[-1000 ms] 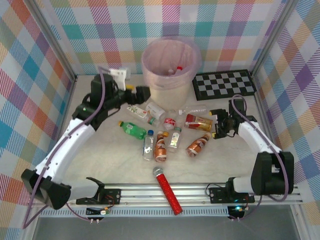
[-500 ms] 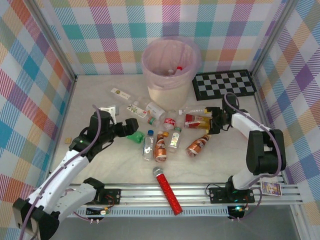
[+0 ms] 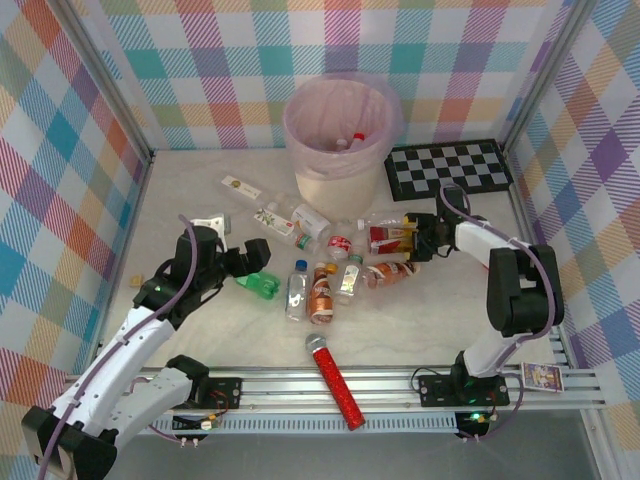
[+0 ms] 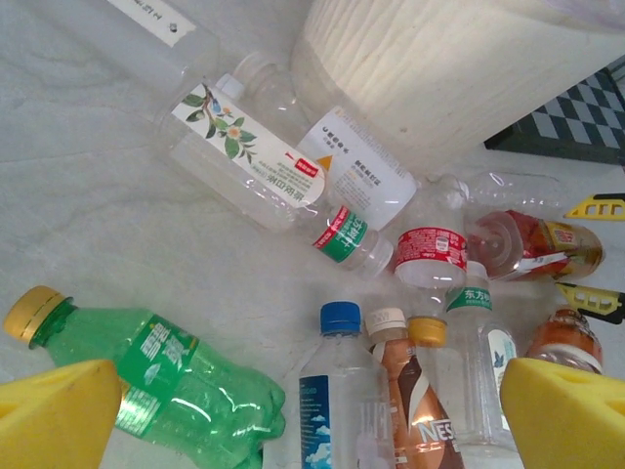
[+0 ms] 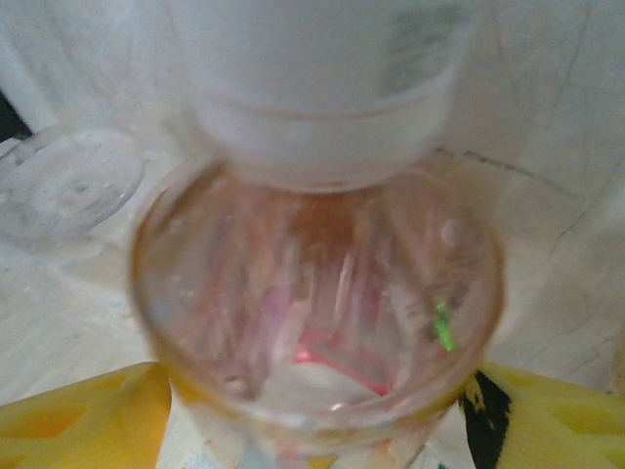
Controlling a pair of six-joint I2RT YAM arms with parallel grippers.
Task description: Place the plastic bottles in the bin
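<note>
The left gripper (image 4: 312, 420) is hovering, fingers (image 4: 59, 410) spread wide, beside the green plastic bottle (image 4: 186, 381). The right gripper (image 5: 312, 420) is straddling a blurred clear plastic bottle (image 5: 312, 293); whether it is pinching is unclear.

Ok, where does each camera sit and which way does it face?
Top external: above and behind the bases, looking down on the table; both arms show.
Left wrist: low over the table, facing the bottles and bin; yellow fingers at the bottom corners.
Right wrist: close on a clear bottle's base, yellow fingers either side.
Shared: the green bottle, in top and left wrist views.
</note>
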